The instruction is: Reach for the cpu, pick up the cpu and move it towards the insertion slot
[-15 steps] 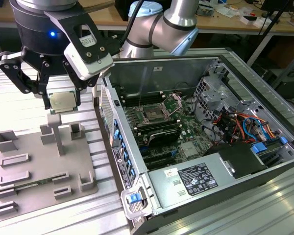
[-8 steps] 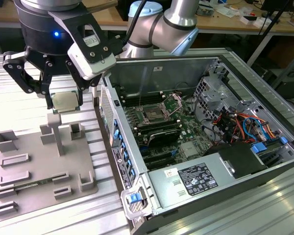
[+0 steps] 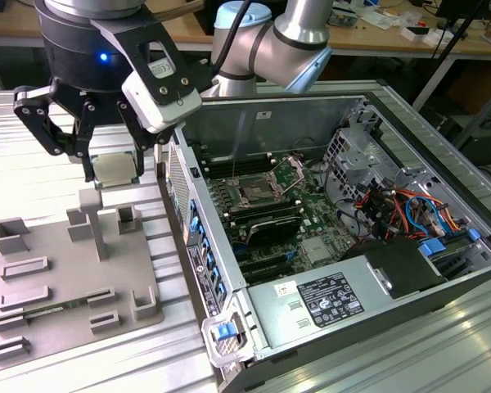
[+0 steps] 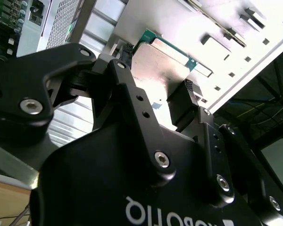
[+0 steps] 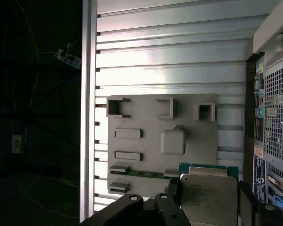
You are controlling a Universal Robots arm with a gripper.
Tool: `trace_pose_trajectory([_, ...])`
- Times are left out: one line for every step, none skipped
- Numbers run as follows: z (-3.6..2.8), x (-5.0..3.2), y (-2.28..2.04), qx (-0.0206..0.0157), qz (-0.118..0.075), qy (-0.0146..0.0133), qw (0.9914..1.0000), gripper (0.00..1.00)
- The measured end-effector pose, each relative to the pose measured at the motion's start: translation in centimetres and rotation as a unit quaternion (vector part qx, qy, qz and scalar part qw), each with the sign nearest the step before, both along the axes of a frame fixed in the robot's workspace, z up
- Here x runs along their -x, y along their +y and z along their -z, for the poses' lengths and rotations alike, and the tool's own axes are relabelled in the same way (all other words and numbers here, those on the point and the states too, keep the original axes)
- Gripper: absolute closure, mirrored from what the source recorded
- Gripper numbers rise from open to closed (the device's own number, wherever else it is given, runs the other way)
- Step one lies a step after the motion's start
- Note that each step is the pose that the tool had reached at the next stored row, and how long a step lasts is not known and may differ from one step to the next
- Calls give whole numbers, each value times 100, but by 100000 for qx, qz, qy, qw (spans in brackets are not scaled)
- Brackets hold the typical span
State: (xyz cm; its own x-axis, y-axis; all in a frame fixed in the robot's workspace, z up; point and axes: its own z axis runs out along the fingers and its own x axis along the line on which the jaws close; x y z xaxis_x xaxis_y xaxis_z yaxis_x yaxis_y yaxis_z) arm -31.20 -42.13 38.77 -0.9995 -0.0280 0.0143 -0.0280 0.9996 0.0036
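Exterior view: gripper [image 3: 116, 162] hangs above the grey tray [image 3: 57, 278], on the exterior view's left of the open computer case [image 3: 254, 123]. The cpu [image 3: 114, 169] sits flat between the jaws, metal top up, clear of the tray's raised blocks and touching nothing below it.

Tool state: jaws drawn in on two opposite edges of the chip and no further. In the second wrist view the cpu [image 4: 160, 66] is pinched between the dark fingers [image 4: 183, 101], with its green edge showing past the tips. The first wrist view has the cpu [image 5: 208, 195] level, tray [image 5: 146, 141] beneath and partly beyond it, ribbed metal table [image 5: 155, 61] all round.

Progress, as judged: reach done, pick done (chip is airborne and the grip looks square, not cocked). Transfer hardly begun. The insertion slot [image 3: 254, 194] lies on the green motherboard [image 3: 311, 217] inside the case, well apart from the chip, with the case's near side wall standing between them. Slot frame appears raised and its centre dark; whether the lever is fully back cannot be made out.

Arm pose: arm [image 3: 270, 33] comes in from behind the case, its elbow joint high over the rear wall, the forearm running toward the exterior view's left. Wrist is turned so the gripper points straight down at the tray. The chip hangs roughly level with the top edge of the case wall.
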Motion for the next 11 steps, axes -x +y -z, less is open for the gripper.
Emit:
trace_pose_trajectory([0,-8,0,-2,1,0,100000,45])
trace_pose_trajectory([0,-14,0,-1,2,0,100000,45])
trace_pose_trajectory([0,-25,0,-3,2,-2,100000,45])
trace_pose_trajectory([0,-36,0,0,2,-1,100000,45])
trace_pose_trajectory([1,-44,0,-4,3,-5,100000,45])
trace_pose_trajectory([0,-52,0,-3,2,-3,100000,45])
trace_pose_trajectory([0,-58,0,-3,0,-1,100000,45])
trace_pose_trajectory([0,-66,0,-1,2,1,100000,45])
trace_pose_trajectory([0,-77,0,-2,0,-2,100000,45])
trace_pose_trajectory([0,-87,0,-3,4,-2,100000,45])
trace_pose_trajectory([0,-92,0,-3,3,-2,100000,45])
